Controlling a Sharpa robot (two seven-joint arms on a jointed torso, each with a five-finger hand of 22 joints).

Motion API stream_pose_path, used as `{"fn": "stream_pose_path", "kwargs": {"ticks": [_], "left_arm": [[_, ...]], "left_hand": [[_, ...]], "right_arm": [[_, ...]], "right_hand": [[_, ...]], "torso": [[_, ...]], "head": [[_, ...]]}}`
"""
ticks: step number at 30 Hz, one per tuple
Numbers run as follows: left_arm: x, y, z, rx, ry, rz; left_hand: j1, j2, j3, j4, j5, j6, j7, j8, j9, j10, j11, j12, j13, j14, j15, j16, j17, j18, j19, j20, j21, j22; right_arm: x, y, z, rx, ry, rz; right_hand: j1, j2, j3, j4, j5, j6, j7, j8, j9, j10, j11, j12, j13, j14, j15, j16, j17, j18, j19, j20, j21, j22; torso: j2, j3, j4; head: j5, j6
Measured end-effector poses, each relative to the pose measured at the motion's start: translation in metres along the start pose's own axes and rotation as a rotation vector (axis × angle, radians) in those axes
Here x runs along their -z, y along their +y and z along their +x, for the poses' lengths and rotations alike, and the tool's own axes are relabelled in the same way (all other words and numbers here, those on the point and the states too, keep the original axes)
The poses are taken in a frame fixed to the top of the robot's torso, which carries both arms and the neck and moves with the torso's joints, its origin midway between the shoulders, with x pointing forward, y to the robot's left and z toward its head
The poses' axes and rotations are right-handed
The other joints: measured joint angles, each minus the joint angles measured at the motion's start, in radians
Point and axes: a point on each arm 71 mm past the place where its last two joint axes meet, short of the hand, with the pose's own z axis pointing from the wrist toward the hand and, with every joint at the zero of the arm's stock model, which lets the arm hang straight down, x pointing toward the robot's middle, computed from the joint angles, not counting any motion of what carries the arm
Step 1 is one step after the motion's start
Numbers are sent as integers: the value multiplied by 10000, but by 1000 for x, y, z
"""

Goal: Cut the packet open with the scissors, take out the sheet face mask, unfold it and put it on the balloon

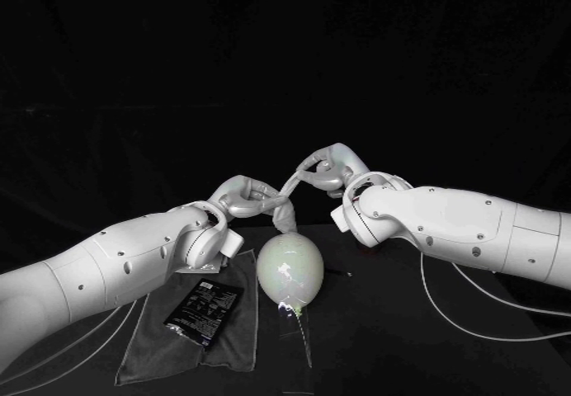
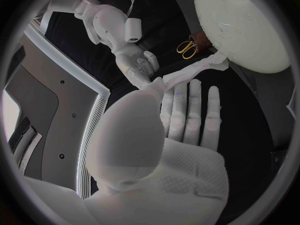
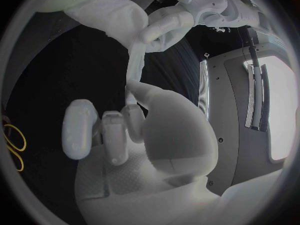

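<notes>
Dark room (image 1: 285, 66), black table (image 1: 381, 346) with cloth (image 1: 155, 355); left hand (image 1: 247, 196) and right hand (image 1: 327, 169) fingers pinch mask (image 1: 294, 185) above balloon (image 1: 291, 268).

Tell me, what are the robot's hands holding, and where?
The sheet face mask: the left hand pinches it partway along, the right hand one end, stretched between them by the balloon.

Nothing here can truly be read. The dark packet (image 1: 202, 309), lying on the grey cloth (image 1: 238, 351) at the near left of the table (image 1: 404, 338), has pale print at its far end, too small to make out.
</notes>
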Motion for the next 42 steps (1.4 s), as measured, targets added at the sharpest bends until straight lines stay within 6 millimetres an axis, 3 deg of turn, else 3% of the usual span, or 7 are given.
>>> {"fn": "stream_pose_path", "kwargs": {"ticks": [6, 21, 24, 32, 35, 38, 42], "left_arm": [[0, 1, 0, 143, 81, -73], [0, 2, 2, 226, 184, -326], [0, 2, 2, 263, 166, -354], [0, 3, 1, 470, 93, -406], [0, 3, 0, 571, 57, -428], [0, 3, 0, 660, 30, -445], [0, 3, 0, 740, 10, -458]], "left_hand": [[-216, -281, -210, 309, 2, -603, 562, -407, 192, -537, 312, -422, -87, -279, 178, 0, 54, -64, 0, 0, -56, -21], [-43, -556, -377, 396, 1, -848, 775, -623, 45, -642, 422, -536, -67, -348, 248, -1, 187, -68, -1, -1, -116, -23], [-355, -425, -498, 434, 2, -848, 775, -672, 20, -642, 422, -536, -49, -383, 283, -2, 232, -68, -1, -1, -116, -31], [-1860, 632, -821, 445, 2, -848, 775, -798, -84, -642, 422, -535, 9, -384, 283, -2, 343, -69, -2, -1, -155, -31], [-2052, 824, -829, 434, 1, -848, 775, -798, -95, -641, 422, -536, 11, -383, 283, -2, 364, -69, -2, -1, -155, -31], [-1966, 834, -874, 371, 2, -848, 775, -798, -96, -641, 422, -535, 28, -384, 283, 13, 389, -70, -2, -1, -194, -31], [-950, 884, -476, -28, 1, -819, 747, -799, -96, -641, 422, -535, 28, -419, 247, 37, 441, -70, -2, -1, -194, -30]], "right_arm": [[1, 4, 3, -40, 86, -127], [5, 10, 8, -120, 221, -396], [5, 10, 8, -119, 219, -403], [4, 9, 7, -106, 193, -388], [4, 9, 7, -104, 189, -385], [4, 9, 7, -104, 189, -384], [5, 9, 8, -111, 209, -396]], "right_hand": [[11, 11, -1, 1, -17, 13, 31, 0, 0, 0, 1, 0, -2, 0, 0, -9, -6, 0, 0, 0, 0, 4], [10, 10, -2, 1, -36, -8, 61, 0, 0, -1, 1, 0, -5, 0, 0, 4, 3, 0, -1, 1, 0, 0], [10, 10, -2, 1, -38, -9, 61, 0, 0, -2, 2, -1, -4, 0, 0, 7, 3, 0, -1, 0, 0, -4], [10, 10, -2, 2, 2, 26, 19, 0, 0, -2, 2, -1, -1, 0, 0, 6, 2, -1, -1, 1, 0, -3], [9, 9, -3, 2, 3, 26, 17, 0, 0, -2, 2, -1, 0, 0, 0, 4, 2, 0, -1, 1, 0, 0], [9, 9, -3, 2, 4, 25, 16, 0, 0, -3, 3, -1, -1, 0, 0, 0, 1, 0, -1, 1, 0, 1], [9, 9, -3, 2, 4, 24, 16, 0, 0, -2, 3, -1, -1, 0, 0, -3, -6, 0, -1, 1, 0, 3]], "torso": [[2, 2, -6], [-5, -4, -1], [-5, -6, -1], [-8, -8, -2], [-8, -8, -2], [-7, -8, -2], [-6, -7, -2]], "head": [[-8, -21], [-12, -19], [-12, -17], [-12, -11], [-12, -8], [-12, -6], [-12, -6]]}}
